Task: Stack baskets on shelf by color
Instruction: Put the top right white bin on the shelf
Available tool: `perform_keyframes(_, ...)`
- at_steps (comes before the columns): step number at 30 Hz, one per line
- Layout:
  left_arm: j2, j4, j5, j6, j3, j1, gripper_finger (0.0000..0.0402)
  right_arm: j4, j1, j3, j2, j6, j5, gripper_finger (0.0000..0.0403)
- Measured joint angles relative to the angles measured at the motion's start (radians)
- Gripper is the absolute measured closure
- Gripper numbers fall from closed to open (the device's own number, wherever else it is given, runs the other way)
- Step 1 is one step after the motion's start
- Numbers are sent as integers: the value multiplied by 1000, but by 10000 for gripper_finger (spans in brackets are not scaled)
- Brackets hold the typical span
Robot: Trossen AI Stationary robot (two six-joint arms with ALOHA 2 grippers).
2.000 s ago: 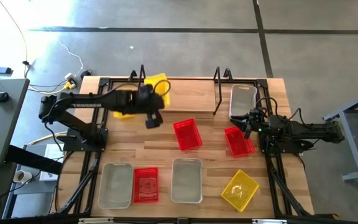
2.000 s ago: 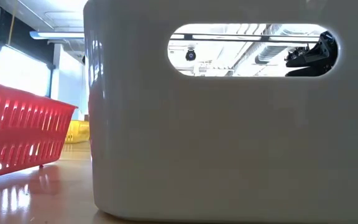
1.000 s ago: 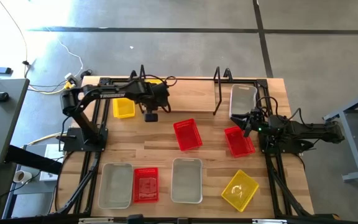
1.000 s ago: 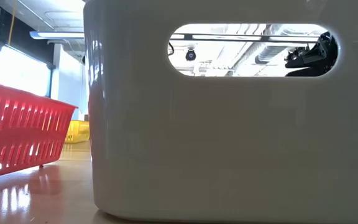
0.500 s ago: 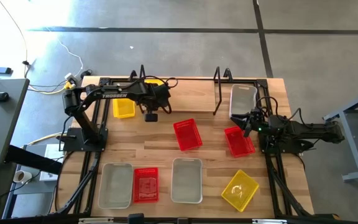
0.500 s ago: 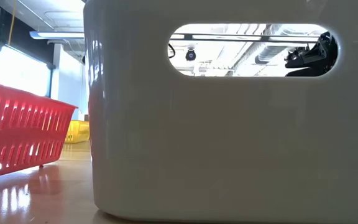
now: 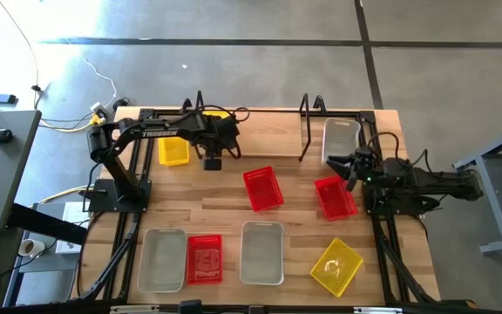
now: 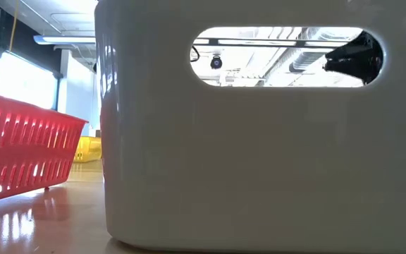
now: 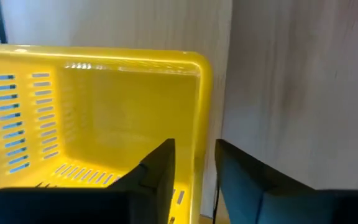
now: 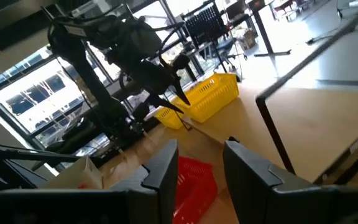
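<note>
A translucent grey-white basket (image 8: 259,169) fills most of the view, its wall close up with an oval handle slot near the top. Through that slot shows a dark arm part (image 8: 357,60) against ceiling lights. Beside the grey-white basket stands a red basket (image 8: 23,152); beyond that, farther off, a yellow basket (image 8: 88,149)

- Bright yellow basket (image 7: 173,150) at the far left, with rows of slotted mesh
- Another yellow basket (image 7: 336,266), near right
- Red baskets: centre (image 7: 263,188), right (image 7: 335,198), near left (image 7: 204,259)
- Translucent grey-white baskets: (image 7: 162,259), (image 7: 261,253), (image 7: 339,139)
- Black wire shelf (image 7: 304,128)
- Pale striped wooden table (image 7: 260,144)
- Dark arms
</note>
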Motion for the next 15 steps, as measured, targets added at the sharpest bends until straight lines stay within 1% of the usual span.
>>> perform_keyframes(5, 0, -56, 0, -40, 78, -10, 258, -47, 0, 55, 32, -22, 16, 289)
perform_keyframes(9, 0, -123, -8, -45, 155, -28, 248, -106, 0, 124, 98, -52, 33, 289)
perform_keyframes(13, 0, -145, -57, -45, 218, -59, 249, -241, 0, 227, 195, -88, 48, 289)
perform_keyframes(15, -2, -153, -56, -45, 249, -70, 250, -337, 0, 285, 250, -90, 71, 289)
